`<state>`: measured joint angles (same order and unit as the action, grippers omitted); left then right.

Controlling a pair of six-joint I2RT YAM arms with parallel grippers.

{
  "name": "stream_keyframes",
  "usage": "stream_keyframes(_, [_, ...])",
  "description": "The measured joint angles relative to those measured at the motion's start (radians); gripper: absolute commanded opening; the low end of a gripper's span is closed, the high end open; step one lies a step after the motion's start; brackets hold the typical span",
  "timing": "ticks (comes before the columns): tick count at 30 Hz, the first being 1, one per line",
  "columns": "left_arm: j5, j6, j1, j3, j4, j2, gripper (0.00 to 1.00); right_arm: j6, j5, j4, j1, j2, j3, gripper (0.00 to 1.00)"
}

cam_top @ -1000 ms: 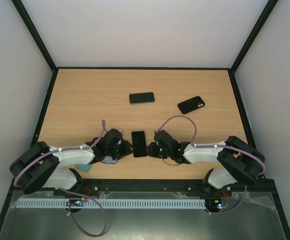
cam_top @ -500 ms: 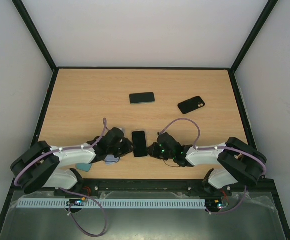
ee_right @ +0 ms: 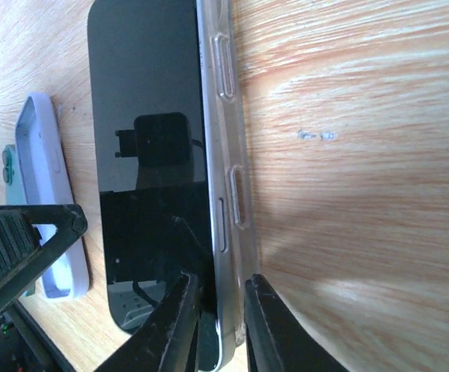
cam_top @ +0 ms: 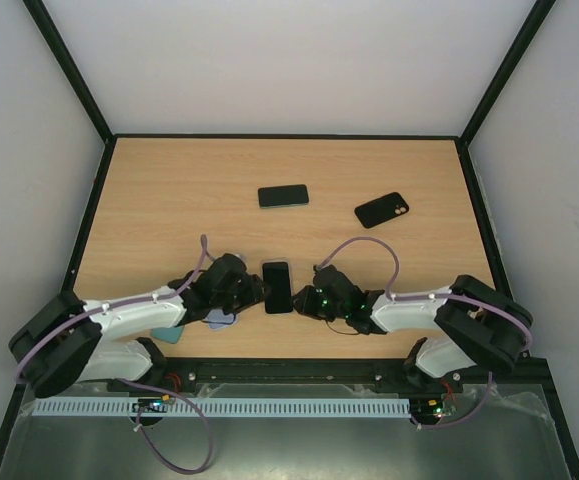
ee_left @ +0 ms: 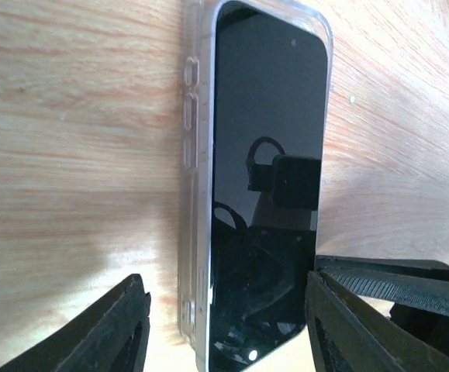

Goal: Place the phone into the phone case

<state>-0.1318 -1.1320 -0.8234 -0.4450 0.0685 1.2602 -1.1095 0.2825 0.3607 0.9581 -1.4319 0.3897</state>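
Note:
The black phone (cam_top: pixel 278 287) lies screen up at the near middle of the table, seated in a clear case (ee_left: pixel 194 155). In the left wrist view the phone (ee_left: pixel 267 186) has my left gripper (ee_left: pixel 228 325) part open over its near end, one finger beside the left edge and the other over the screen, not touching. In the right wrist view my right gripper (ee_right: pixel 222 325) is closed on the phone's (ee_right: pixel 150 155) long right edge. One finger lies on the screen and the other outside the clear case wall (ee_right: pixel 230 163). In the top view the left gripper (cam_top: pixel 257 293) and right gripper (cam_top: pixel 303 298) flank the phone.
A second dark phone (cam_top: pixel 283 195) and a black case or phone with camera holes (cam_top: pixel 382 209) lie farther back. A lavender case (ee_right: pixel 50 201) with a green item beside it lies under the left arm, also seen in the top view (cam_top: pixel 219 320). Black frame rails edge the table.
The left arm has stretched slightly toward the phone. The right gripper has hardly moved and stays at the phone's edge. The phone has barely moved.

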Motion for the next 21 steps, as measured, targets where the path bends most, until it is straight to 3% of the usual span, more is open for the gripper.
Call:
stream_keyframes(3, [-0.007, -0.003, -0.021, 0.001, -0.027, -0.034, 0.53, -0.002, 0.007, -0.023, 0.002, 0.027, 0.000, 0.19])
stream_keyframes(7, [-0.040, -0.016, -0.043, 0.020, -0.013, -0.068, 0.54, 0.014, 0.006, -0.066, 0.005, 0.065, 0.002, 0.38])
stream_keyframes(11, [-0.056, -0.025, -0.037, 0.049, -0.008, -0.070, 0.56, 0.088, -0.002, -0.134, 0.008, 0.092, 0.006, 0.49])
stream_keyframes(21, [-0.099, 0.055, 0.171, 0.050, 0.027, -0.068, 0.65, 0.257, -0.068, -0.245, 0.082, 0.136, 0.010, 0.66])
